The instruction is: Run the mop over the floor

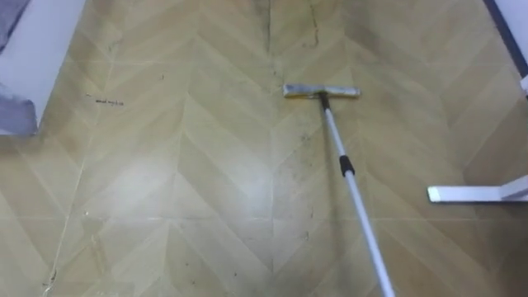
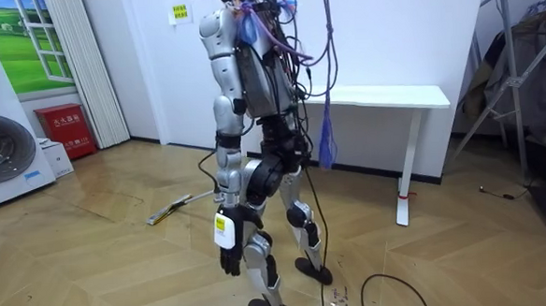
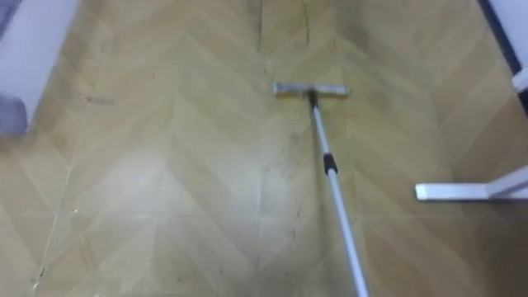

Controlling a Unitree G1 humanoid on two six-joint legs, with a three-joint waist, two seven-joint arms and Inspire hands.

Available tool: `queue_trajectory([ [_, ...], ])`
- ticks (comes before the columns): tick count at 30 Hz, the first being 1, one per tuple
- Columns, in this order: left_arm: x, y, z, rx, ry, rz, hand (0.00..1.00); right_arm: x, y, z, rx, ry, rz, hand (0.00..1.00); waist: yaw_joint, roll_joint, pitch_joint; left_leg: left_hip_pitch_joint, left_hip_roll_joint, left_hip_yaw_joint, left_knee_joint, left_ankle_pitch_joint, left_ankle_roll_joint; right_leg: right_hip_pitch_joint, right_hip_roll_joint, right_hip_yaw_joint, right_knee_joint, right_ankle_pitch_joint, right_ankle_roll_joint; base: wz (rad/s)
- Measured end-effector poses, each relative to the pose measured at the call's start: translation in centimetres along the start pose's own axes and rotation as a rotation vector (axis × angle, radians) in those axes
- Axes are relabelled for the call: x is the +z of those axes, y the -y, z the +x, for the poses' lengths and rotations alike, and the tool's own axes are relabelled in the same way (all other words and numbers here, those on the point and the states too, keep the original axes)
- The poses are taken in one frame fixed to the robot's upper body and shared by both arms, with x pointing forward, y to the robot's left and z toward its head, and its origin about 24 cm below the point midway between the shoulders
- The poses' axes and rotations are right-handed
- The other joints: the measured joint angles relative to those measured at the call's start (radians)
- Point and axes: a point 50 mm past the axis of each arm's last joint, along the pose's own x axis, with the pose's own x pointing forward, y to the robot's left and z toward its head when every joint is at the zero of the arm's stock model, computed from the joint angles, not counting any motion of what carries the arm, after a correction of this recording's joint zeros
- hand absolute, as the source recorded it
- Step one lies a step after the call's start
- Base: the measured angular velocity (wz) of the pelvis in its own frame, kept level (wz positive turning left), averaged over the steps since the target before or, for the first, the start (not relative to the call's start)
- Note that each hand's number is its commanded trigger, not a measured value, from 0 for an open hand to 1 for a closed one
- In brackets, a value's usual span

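A mop lies on the wooden herringbone floor ahead of me. Its flat head (image 1: 322, 91) rests on the boards, and its white handle (image 1: 355, 198) with a black collar runs back towards my lower right and out of the picture. In the room view the mop head (image 2: 167, 213) lies at the room view's left, with the handle leading to my hip. I stand upright, my back to that camera. My left hand (image 2: 230, 260) hangs beside my thigh, away from the mop.
A white table foot (image 1: 474, 194) lies on the floor to the right of the handle. White furniture (image 1: 33, 58) stands at the far left. Dark smudges (image 1: 301, 157) mark the boards beside the handle. Around the room are a white desk (image 2: 382, 96), washing machines (image 2: 1, 139) and a drying rack (image 2: 522, 74).
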Motion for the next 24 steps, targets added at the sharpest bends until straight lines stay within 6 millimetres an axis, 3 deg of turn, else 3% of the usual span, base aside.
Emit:
queue_trajectory([
  [3, -0.2, -0.1, 0.0, 0.027, -0.001, -0.001, 0.0, -0.2, 0.0, 0.0, -0.021, -0.002, 0.034, 1.0, 0.005, -0.001, -0.0005, -0.044, -0.004, -0.007, 0.003, 0.007, 0.001, -0.079, -0.011, 0.019, 0.077, -0.014, -0.01, 0.04],
  [7, -1.1, 0.1, 0.0, 0.039, -0.036, 0.007, 0.0, -1.6, 0.4, 0.1, -0.069, -0.055, 0.051, 1.0, 0.005, 0.004, -0.0014, -0.119, -0.028, -0.037, 0.06, 0.004, -0.004, -0.192, -0.042, 0.025, 0.235, -0.07, -0.029, 0.19],
  [8, -1.2, 0.0, 0.0, 0.044, -0.041, -0.007, 0.0, -1.8, 0.3, 0.1, -0.077, -0.06, 0.064, 1.0, 0.015, 0.006, -0.0009, -0.148, -0.033, -0.075, 0.099, -0.003, -0.015, -0.249, -0.042, 0.05, 0.318, -0.096, -0.056, 0.04],
  [9, -1.4, -0.2, 0.0, 0.052, -0.05, -0.024, 0.0, -1.8, 0.1, 0.1, -0.08, -0.062, 0.077, 1.0, 0.032, 0.001, -0.0019, -0.181, -0.043, -0.149, 0.14, -0.017, -0.038, -0.315, -0.003, 0.109, 0.33, -0.124, -0.087, -0.06],
  [10, -1.5, -0.3, 0.0, 0.055, -0.053, -0.025, 0.0, -1.7, 0.1, 0.1, -0.083, -0.06, 0.079, 1.0, 0.043, -0.009, -0.0048, -0.201, -0.054, -0.169, 0.167, -0.023, -0.048, -0.347, 0.011, 0.121, 0.323, -0.131, -0.086, 0.0],
  [11, -1.4, 0.3, 0.0, 0.038, -0.057, -0.042, 0.0, -1.8, 0.6, 0.1, -0.102, -0.068, 0.083, 1.0, 0.044, 0.01, -0.0089, -0.257, -0.059, -0.164, 0.255, -0.037, -0.065, -0.372, -0.004, 0.094, 0.391, -0.149, -0.11, 0.07],
  [12, -1.5, 0.3, 0.0, 0.033, -0.065, -0.058, 0.0, -1.5, 0.7, 0.1, -0.107, -0.068, 0.088, 1.0, 0.052, 0.012, -0.0088, -0.282, -0.054, -0.149, 0.311, -0.038, -0.066, -0.385, -0.006, 0.085, 0.425, -0.166, -0.117, 0.07],
  [13, -2.0, 0.5, 0.0, 0.027, -0.09, -0.088, 0.0, -1.1, 0.7, 0.0, -0.107, -0.073, 0.09, 1.0, 0.072, 0.002, -0.0025, -0.329, -0.042, -0.117, 0.446, -0.035, -0.062, -0.402, -0.013, 0.071, 0.495, -0.202, -0.136, -0.21],
  [14, -2.8, 0.8, -0.1, 0.018, -0.117, -0.126, 0.0, -0.2, 1.0, 0.0, -0.108, -0.065, 0.091, 1.0, 0.095, 0.001, -0.0036, -0.38, -0.024, -0.087, 0.595, -0.003, -0.045, -0.414, -0.014, 0.062, 0.553, -0.237, -0.156, -0.32],
  [15, -3.0, 0.9, -0.1, 0.013, -0.127, -0.148, 0.0, 0.6, 1.2, -0.1, -0.111, -0.049, 0.096, 1.0, 0.106, 0.0, -0.0026, -0.415, -0.014, -0.072, 0.671, 0.039, -0.04, -0.418, -0.013, 0.062, 0.58, -0.253, -0.171, -0.33],
  [16, -3.5, 1.2, -0.2, 0.003, -0.142, -0.191, 0.0, 2.5, 1.7, -0.4, -0.112, -0.006, 0.112, 1.0, 0.118, -0.004, -0.0011, -0.486, -0.013, -0.054, 0.817, 0.162, -0.041, -0.426, -0.013, 0.067, 0.625, -0.272, -0.179, -0.23],
  [17, -3.9, 1.3, -0.2, 0.003, -0.147, -0.224, 0.0, 5.1, 2.2, -0.8, -0.105, 0.055, 0.122, 1.0, 0.131, -0.026, 0.007, -0.549, -0.016, -0.022, 0.976, 0.259, -0.061, -0.441, -0.018, 0.088, 0.67, -0.289, -0.19, -0.17],
  [18, -4.0, 1.3, -0.2, 0.002, -0.144, -0.226, 0.0, 6.6, 2.4, -1.1, -0.097, 0.093, 0.131, 1.0, 0.136, -0.033, 0.0113, -0.582, -0.017, -0.01, 1.064, 0.263, -0.063, -0.448, -0.018, 0.095, 0.685, -0.294, -0.194, -0.16],
  [19, -4.1, 1.2, -0.2, 0.005, -0.136, -0.235, 0.0, 9.5, 2.8, -1.9, -0.077, 0.177, 0.148, 1.0, 0.146, -0.045, 0.0189, -0.643, -0.014, 0.016, 1.216, 0.25, -0.053, -0.453, -0.017, 0.1, 0.696, -0.296, -0.197, -0.11],
  [20, -3.8, 0.8, -0.2, 0.014, -0.116, -0.24, 0.0, 11.9, 3.0, -2.8, -0.052, 0.252, 0.171, 1.0, 0.164, -0.068, 0.0296, -0.687, -0.008, 0.041, 1.301, 0.227, -0.027, -0.453, -0.021, 0.115, 0.697, -0.296, -0.197, -0.08],
  [21, -3.8, 0.6, -0.1, 0.018, -0.109, -0.244, 0.0, 12.9, 3.1, -3.2, -0.037, 0.28, 0.185, 1.0, 0.174, -0.083, 0.0352, -0.702, -0.005, 0.05, 1.313, 0.21, -0.017, -0.453, -0.024, 0.126, 0.697, -0.296, -0.196, 0.0],
  [22, -4.0, 0.6, -0.2, 0.019, -0.102, -0.24, 0.0, 14.1, 3.3, -3.7, -0.011, 0.311, 0.206, 1.0, 0.186, -0.1, 0.0358, -0.715, 0.005, 0.055, 1.277, 0.173, -0.021, -0.449, -0.028, 0.137, 0.689, -0.294, -0.188, 0.06],
  [23, -3.8, 0.6, -0.2, 0.006, -0.09, -0.234, 0.0, 14.9, 3.7, -4.1, 0.002, 0.339, 0.227, 1.0, 0.188, -0.1, 0.0343, -0.694, 0.006, 0.057, 1.136, 0.143, -0.023, -0.436, -0.034, 0.132, 0.68, -0.292, -0.166, 0.14],
  [24, -3.8, 0.7, -0.2, -0.001, -0.088, -0.223, 0.0, 15.0, 4.0, -4.2, 0.004, 0.344, 0.238, 1.0, 0.188, -0.096, 0.0343, -0.669, 0.006, 0.058, 1.032, 0.134, -0.022, -0.43, -0.036, 0.129, 0.678, -0.295, -0.156, 0.27],
])
